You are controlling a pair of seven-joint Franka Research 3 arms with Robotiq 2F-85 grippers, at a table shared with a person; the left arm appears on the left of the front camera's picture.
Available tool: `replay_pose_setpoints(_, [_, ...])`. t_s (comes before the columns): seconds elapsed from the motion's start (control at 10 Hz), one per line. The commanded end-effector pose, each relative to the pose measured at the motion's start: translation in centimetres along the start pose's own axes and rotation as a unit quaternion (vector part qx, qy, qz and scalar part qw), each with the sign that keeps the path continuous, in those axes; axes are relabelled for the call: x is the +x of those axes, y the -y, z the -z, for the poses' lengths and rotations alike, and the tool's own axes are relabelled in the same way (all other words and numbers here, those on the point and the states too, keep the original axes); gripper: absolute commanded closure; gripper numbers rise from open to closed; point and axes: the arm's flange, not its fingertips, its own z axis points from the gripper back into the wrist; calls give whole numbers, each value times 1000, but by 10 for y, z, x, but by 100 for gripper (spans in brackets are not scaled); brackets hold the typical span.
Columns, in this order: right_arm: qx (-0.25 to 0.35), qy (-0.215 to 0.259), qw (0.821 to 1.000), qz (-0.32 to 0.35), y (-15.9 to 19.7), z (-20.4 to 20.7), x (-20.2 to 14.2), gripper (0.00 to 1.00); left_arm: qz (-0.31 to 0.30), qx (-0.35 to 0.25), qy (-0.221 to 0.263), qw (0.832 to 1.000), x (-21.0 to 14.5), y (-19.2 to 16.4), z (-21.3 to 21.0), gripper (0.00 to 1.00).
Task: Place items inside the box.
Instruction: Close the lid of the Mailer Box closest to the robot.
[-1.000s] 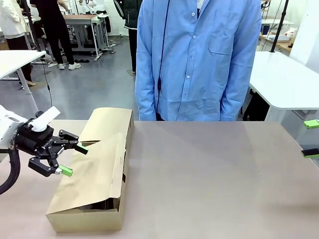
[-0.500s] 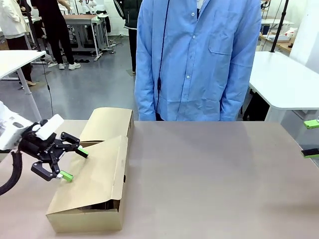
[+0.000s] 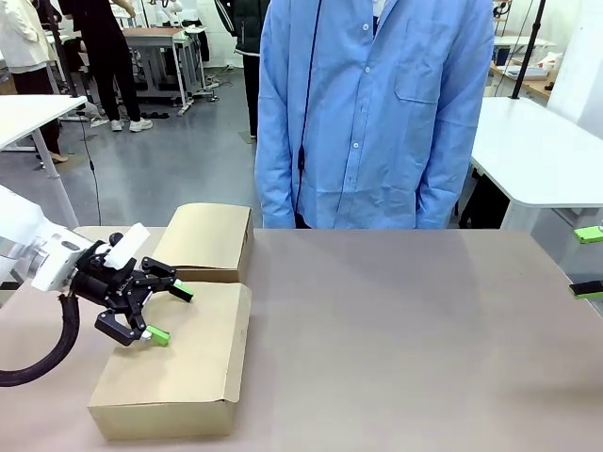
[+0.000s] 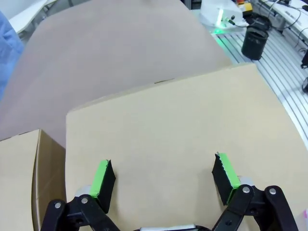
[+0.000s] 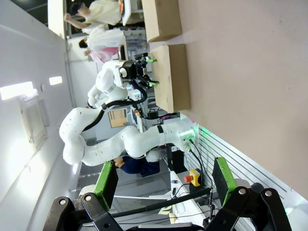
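Observation:
The brown cardboard box [image 3: 179, 363] lies at the table's left with its near flap [image 3: 193, 330] flat across the top and its far flap [image 3: 205, 237] lying level behind it. My left gripper [image 3: 171, 313] is open just above the near flap, nothing between its fingers. In the left wrist view the left gripper [image 4: 163, 175] hovers wide open over the flat flap [image 4: 168, 120]. The stationery items are hidden from view. My right gripper [image 3: 589, 262] stands open at the table's right edge; the right wrist view shows the right gripper [image 5: 164, 178] open, with the box [image 5: 173, 72] far off.
A person in a blue shirt [image 3: 377, 113] stands at the far side, with no hands over the table. The brown tabletop [image 3: 405, 339] stretches bare to the right of the box. White tables [image 3: 537, 151] stand behind.
The near flap, raised and tilted before, has swung down flat onto the box. My left gripper moved right and down with it, staying open. The right gripper has not moved.

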Motion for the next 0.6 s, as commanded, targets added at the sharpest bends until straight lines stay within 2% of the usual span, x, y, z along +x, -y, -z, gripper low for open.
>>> replay_pose_setpoints(0.0, [6,4,1000,2,-4,-1,1,0,2,6,-16,1000,16,171,46,0])
replay_pose_setpoints(0.2, [6,4,1000,2,-4,-1,1,0,-14,-6,-18,1000,21,171,41,0])
replay_pose_setpoints(0.3, [6,4,1000,2,-4,-1,1,0,-20,10,-5,1000,29,168,33,0])
replay_pose_setpoints(0.4, [6,4,1000,2,-4,-1,1,0,-49,14,10,999,44,165,16,0])
replay_pose_setpoints(0.5, [6,4,1000,2,-4,-1,1,0,-82,40,47,995,63,158,-12,0])
